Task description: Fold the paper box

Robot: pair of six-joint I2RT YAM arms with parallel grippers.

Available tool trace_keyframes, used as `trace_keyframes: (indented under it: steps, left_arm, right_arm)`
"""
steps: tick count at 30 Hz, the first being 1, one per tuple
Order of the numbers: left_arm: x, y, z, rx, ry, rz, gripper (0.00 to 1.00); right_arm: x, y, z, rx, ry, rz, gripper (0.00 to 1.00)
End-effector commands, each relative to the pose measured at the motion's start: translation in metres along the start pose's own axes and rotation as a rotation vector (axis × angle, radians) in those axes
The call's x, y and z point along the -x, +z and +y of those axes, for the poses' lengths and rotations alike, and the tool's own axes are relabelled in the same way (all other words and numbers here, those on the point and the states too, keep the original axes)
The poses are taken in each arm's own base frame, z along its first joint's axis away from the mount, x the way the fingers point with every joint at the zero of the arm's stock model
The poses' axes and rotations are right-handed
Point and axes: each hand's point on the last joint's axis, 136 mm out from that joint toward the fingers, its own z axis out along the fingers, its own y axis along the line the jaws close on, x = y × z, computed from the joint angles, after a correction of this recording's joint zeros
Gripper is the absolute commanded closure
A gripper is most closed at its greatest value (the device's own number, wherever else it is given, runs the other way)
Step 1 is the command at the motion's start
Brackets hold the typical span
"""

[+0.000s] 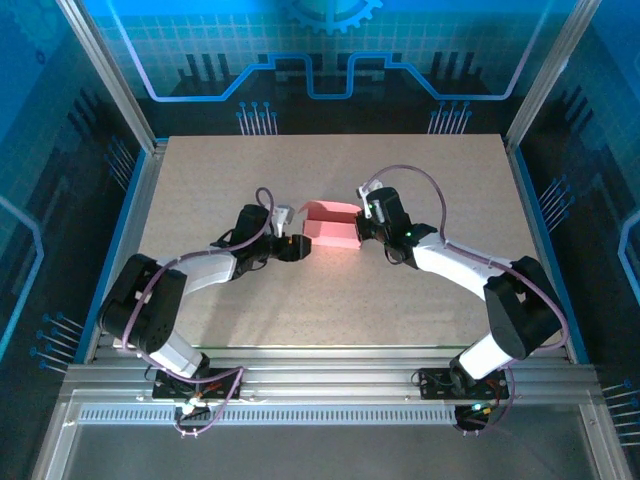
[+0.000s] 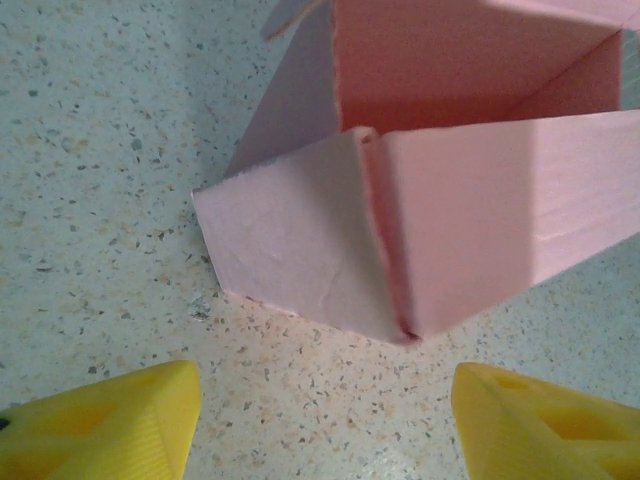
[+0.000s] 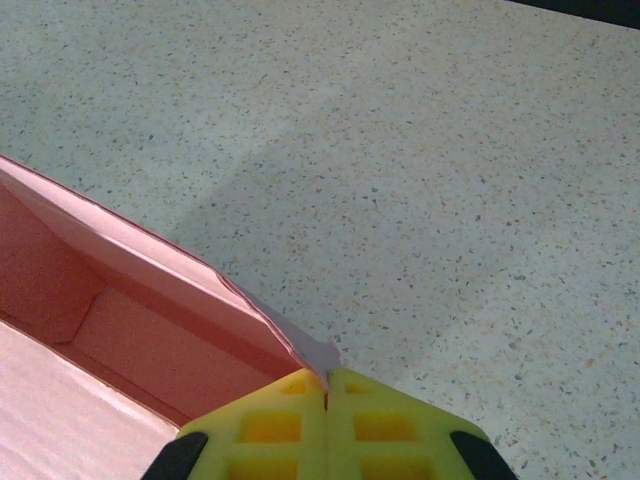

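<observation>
Two yellow fingers on the left gripper are spread wide apart, and nothing is between them. They hang low over the table, just short of the paper box, and point at one of its corners. The right gripper has its two yellow fingers pressed tight together. A thin pink edge of the paper box runs right into the crack between them, so they look to be pinching that edge.

I count one paper box, two arms, two fingers on each gripper, and one table. The box is pink and open on top, with its walls standing up. It rests on the table. A pale flap sticks out from the box corner nearest the left fingers.

From above, the left arm and the right arm both bend at the elbow and reach in toward the box. The left gripper is just beside the box's left end. The right gripper touches the box's right end. The box sits between the two.

From above the fingers are dark and small, so I cannot tell there how they stand. In the left wrist view the far side of the box is cut off, and so are the fingers at the bottom. In the right wrist view most of the box runs off to the left. The spot where paper meets fingers is tiny, so the pinch is hard to be sure of.
</observation>
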Motion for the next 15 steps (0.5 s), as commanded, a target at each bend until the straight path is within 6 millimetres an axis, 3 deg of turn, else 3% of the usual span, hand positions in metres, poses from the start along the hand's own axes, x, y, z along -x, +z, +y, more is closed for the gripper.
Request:
trace_keyframes:
  steps: [1,7,15]
  left_arm:
    - [-0.002,0.013,-0.002,-0.038,-0.006,0.030,0.41]
    - [-0.005,0.021,-0.002,-0.070,-0.040,0.020,0.57]
    - [-0.004,0.029,-0.010,-0.080,-0.054,0.025,0.62]
  right_arm:
    - [0.005,0.004,0.000,0.016,-0.011,0.009,0.97]
    - [0.006,0.006,0.007,0.077,-0.019,0.025,0.97]
    - [0.009,0.008,0.017,0.121,-0.007,0.076,0.97]
